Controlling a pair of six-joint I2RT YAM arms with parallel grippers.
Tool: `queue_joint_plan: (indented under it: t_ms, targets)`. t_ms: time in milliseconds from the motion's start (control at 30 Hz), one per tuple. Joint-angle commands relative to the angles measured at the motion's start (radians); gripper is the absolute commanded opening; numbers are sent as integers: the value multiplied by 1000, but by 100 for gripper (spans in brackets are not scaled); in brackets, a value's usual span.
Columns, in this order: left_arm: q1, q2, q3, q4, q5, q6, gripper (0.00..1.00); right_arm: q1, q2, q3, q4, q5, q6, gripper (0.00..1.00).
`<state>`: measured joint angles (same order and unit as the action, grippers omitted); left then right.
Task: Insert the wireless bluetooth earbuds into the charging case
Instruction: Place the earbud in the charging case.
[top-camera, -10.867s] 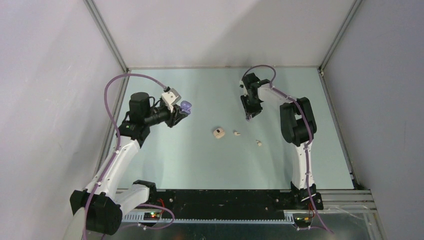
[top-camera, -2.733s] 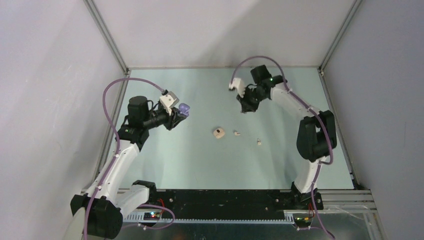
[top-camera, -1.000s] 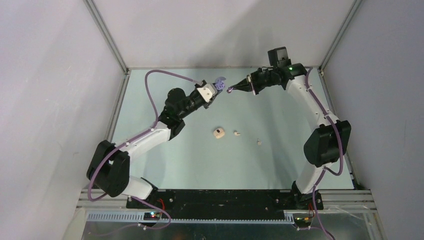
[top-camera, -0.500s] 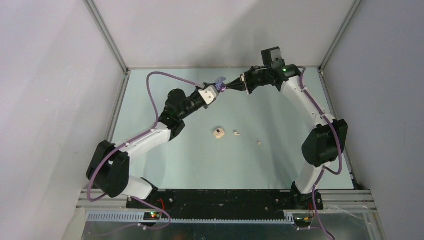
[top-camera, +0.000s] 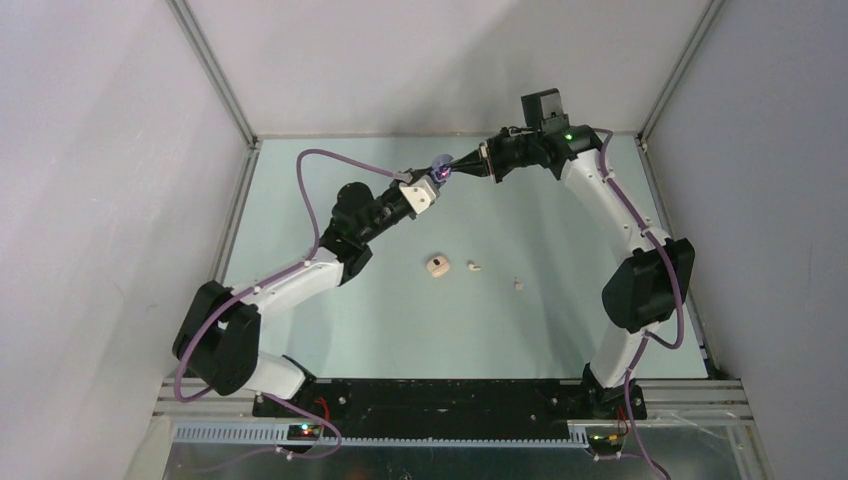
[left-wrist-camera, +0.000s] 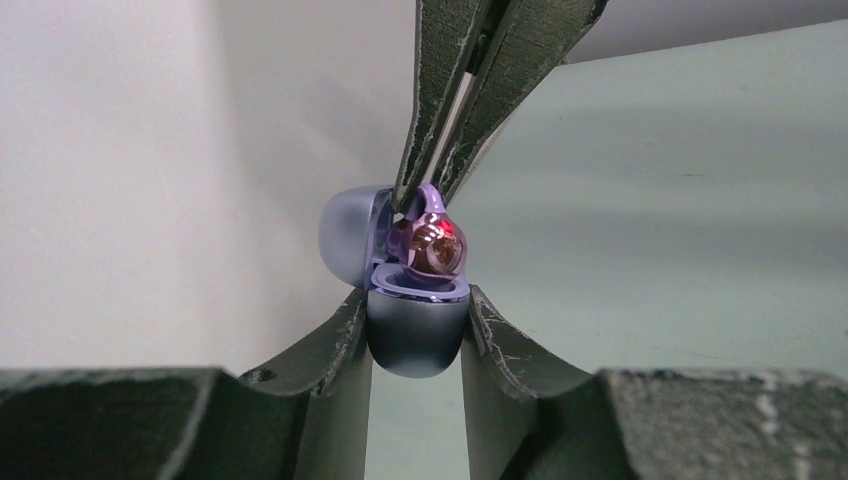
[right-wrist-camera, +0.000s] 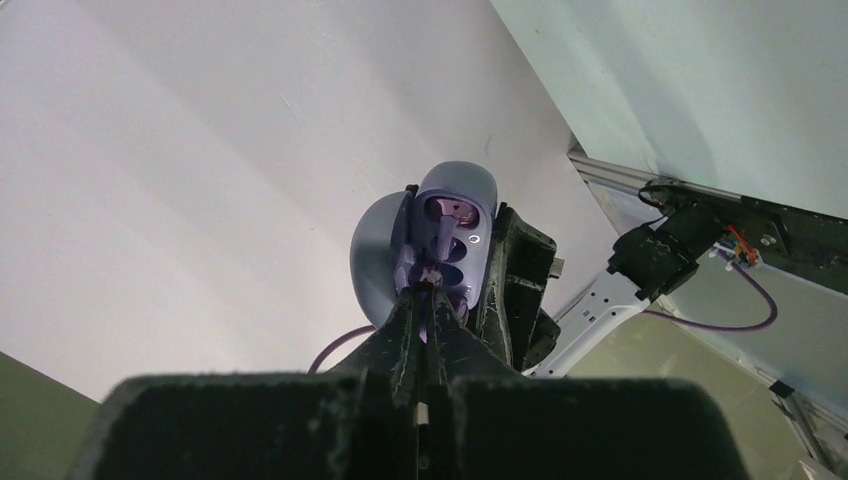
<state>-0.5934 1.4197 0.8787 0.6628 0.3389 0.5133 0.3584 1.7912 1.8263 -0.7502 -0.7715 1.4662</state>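
Note:
My left gripper (top-camera: 432, 180) is shut on the base of an open lavender charging case (left-wrist-camera: 418, 332), held in the air at the back middle with its lid (left-wrist-camera: 348, 235) hinged to the left. My right gripper (top-camera: 456, 167) is shut on a lavender earbud (left-wrist-camera: 432, 238) and holds it at the case's open top, partly inside a socket. In the right wrist view the case (right-wrist-camera: 455, 200) faces me, my fingertips (right-wrist-camera: 428, 292) pinch the bud's stem (right-wrist-camera: 441, 236), and another socket holds a bud. Two white earbuds (top-camera: 474, 267) (top-camera: 518, 286) lie on the table.
A small beige case (top-camera: 437, 265) sits on the green table (top-camera: 330, 300) near the middle, just left of the white buds. White walls and metal frame posts (top-camera: 215, 75) enclose the table at the back and sides.
The right gripper has moved left to meet the case and the bud has reached the case's opening. The left arm has carried the case well to the right and up, toward it.

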Motion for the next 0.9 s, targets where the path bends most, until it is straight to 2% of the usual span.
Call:
queue_joint_plan:
  t_ms: [0,333,533,733,867]
  targets:
    - [-18,-43,-5,84,-9,34,0,18,3,43,-28,36,3,0]
    - [-37,-44,-2,94,-81,29,0,48,-14,50,-65,148,33,0]
    - [-42,-50,-15,98,-72,42,0,65,-14,67,-75,179,31,0]
    - [-38,-63,-37,124,-84,-21,0,32,-51,43,-3,188,-25,39]
    - [-29,-62,-36,127,-78,-59,0,-1,-73,37,27,171,-64,43]
